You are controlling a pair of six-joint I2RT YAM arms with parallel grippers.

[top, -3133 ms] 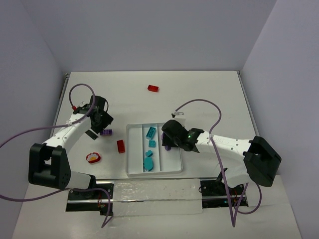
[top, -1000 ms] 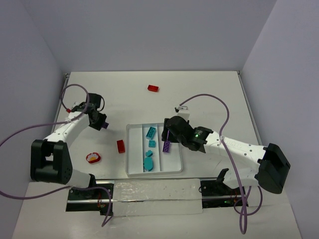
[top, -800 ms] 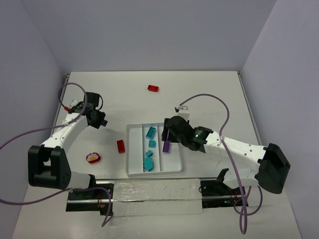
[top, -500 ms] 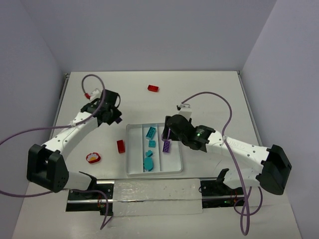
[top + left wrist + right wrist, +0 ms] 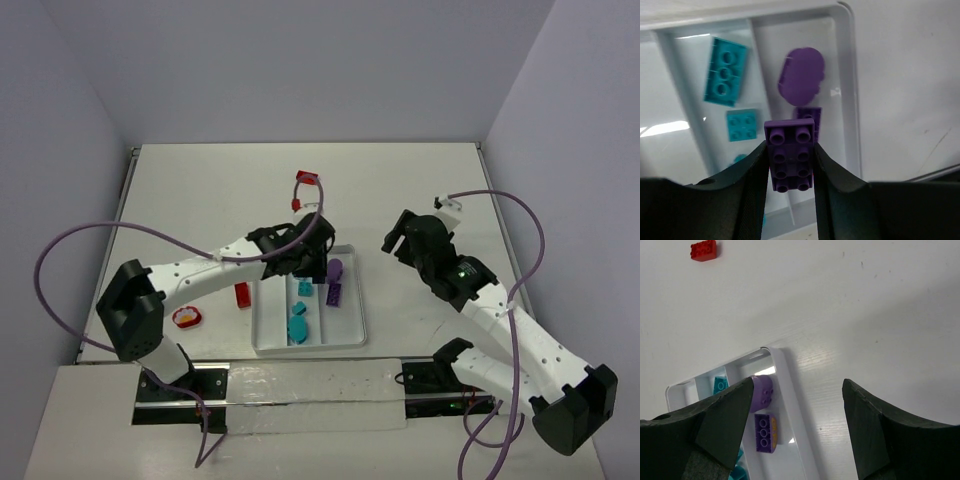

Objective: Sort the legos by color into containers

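Observation:
My left gripper (image 5: 312, 258) hangs over the far end of the white tray (image 5: 310, 347), shut on a purple studded brick (image 5: 789, 155). Below it, in the tray's right compartment, lie a rounded purple brick (image 5: 801, 82) and a longer purple brick (image 5: 333, 293). Teal bricks (image 5: 297, 326) fill the middle compartment. One red brick (image 5: 242, 294) lies left of the tray, another (image 5: 703, 250) at the far middle. Right of the tray's far corner, my right gripper (image 5: 393, 238) stands open and empty, with the tray rim (image 5: 782, 370) between its fingers in the right wrist view.
A small red, white and yellow piece (image 5: 186, 316) lies on the table left of the tray. The left arm's purple cable (image 5: 90, 235) loops over the left side. A loop of that cable partly covers the far red brick.
The left arm swung from the far left to above the tray, carrying the purple brick. The right gripper opened wider and drew back to the right, away from the tray.

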